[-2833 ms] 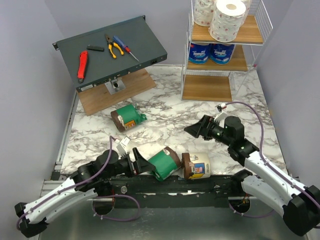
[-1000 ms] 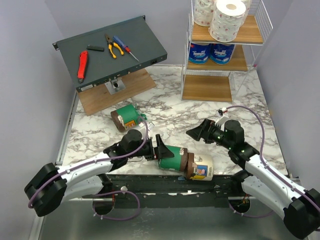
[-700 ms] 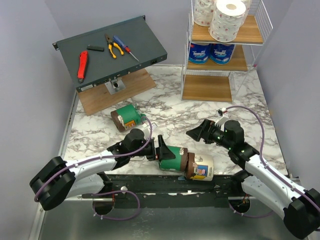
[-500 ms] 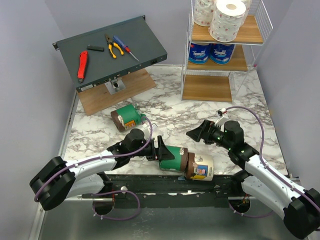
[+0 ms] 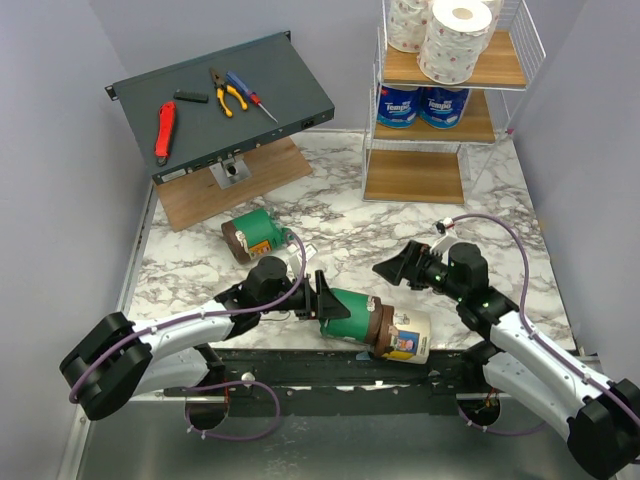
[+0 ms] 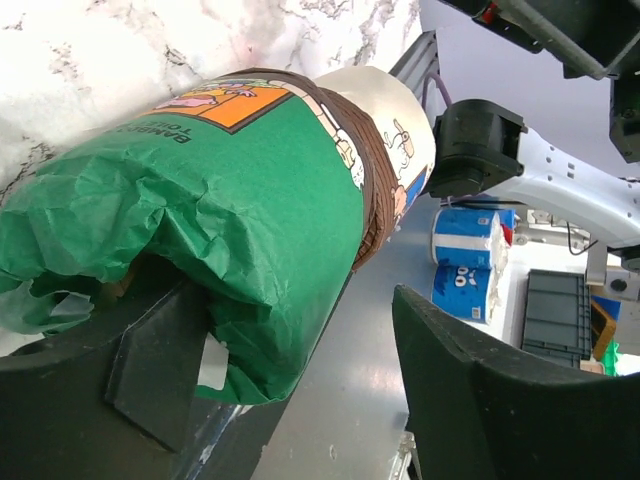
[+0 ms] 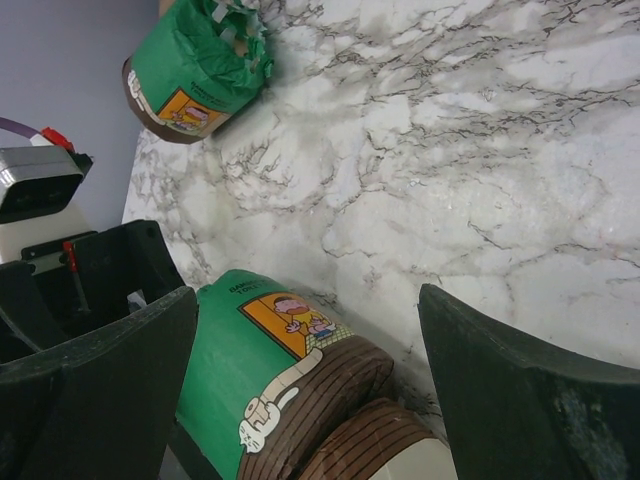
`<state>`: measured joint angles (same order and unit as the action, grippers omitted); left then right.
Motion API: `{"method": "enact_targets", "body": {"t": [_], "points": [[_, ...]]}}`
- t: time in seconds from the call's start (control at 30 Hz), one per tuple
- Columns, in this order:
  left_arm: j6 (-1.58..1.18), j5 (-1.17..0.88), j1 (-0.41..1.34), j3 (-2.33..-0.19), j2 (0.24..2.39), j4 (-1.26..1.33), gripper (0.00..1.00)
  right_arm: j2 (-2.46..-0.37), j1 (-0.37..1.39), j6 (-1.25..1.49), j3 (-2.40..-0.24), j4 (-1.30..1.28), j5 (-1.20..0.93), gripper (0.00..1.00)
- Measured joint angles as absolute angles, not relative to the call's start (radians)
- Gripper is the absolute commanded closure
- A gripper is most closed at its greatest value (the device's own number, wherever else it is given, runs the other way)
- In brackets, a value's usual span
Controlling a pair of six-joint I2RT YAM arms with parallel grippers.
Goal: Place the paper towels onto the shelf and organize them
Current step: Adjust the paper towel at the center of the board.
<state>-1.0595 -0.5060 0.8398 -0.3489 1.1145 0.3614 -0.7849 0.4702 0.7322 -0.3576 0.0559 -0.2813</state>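
Observation:
A green paper towel roll with a brown end [image 5: 352, 315] [image 6: 250, 230] [image 7: 250, 370] lies on its side at the table's near edge. My left gripper [image 5: 325, 298] [image 6: 290, 320] is partly closed at its crumpled left end. One finger presses into the wrap and the other stands close beside it. A cream-and-brown roll [image 5: 405, 337] [image 7: 400, 450] touches the green roll's brown end. My right gripper [image 5: 385, 265] [image 7: 310, 310] hovers open just above and behind both rolls, holding nothing. A second green roll [image 5: 255, 235] [image 7: 195, 65] lies further back. The shelf [image 5: 415, 175] holds white rolls [image 5: 445, 30] on top and blue rolls [image 5: 420, 105] on its middle board.
A dark grey slanted panel [image 5: 225, 105] carrying hand tools sits at the back left on a wooden board [image 5: 250, 185]. Grey walls close in both sides. The front green roll lies right at the table's near edge, and blue packs [image 6: 470, 260] show below the table.
My left jaws have partly closed at the green roll's end. The green and cream rolls shifted slightly right. The right arm has barely moved.

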Motion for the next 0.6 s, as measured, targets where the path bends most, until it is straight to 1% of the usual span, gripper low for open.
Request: {"method": "enact_targets", "body": {"t": [0.23,0.3,0.4,0.6], "points": [[-1.057,-0.521,0.84,-0.348,1.139,0.403,0.51,-0.775,0.47,0.732,-0.35,0.051,-0.281,0.06],[-1.055,-0.527,0.84,-0.348,1.148,0.411,0.54,-0.773,0.47,0.732,-0.35,0.05,-0.28,0.06],[-1.055,-0.536,0.84,-0.348,1.163,0.423,0.56,-0.768,0.47,0.732,-0.35,0.049,-0.278,0.06],[-1.044,-0.537,0.844,-0.349,1.168,0.429,0.71,-0.749,0.47,0.732,-0.35,0.03,-0.274,0.06]]}}
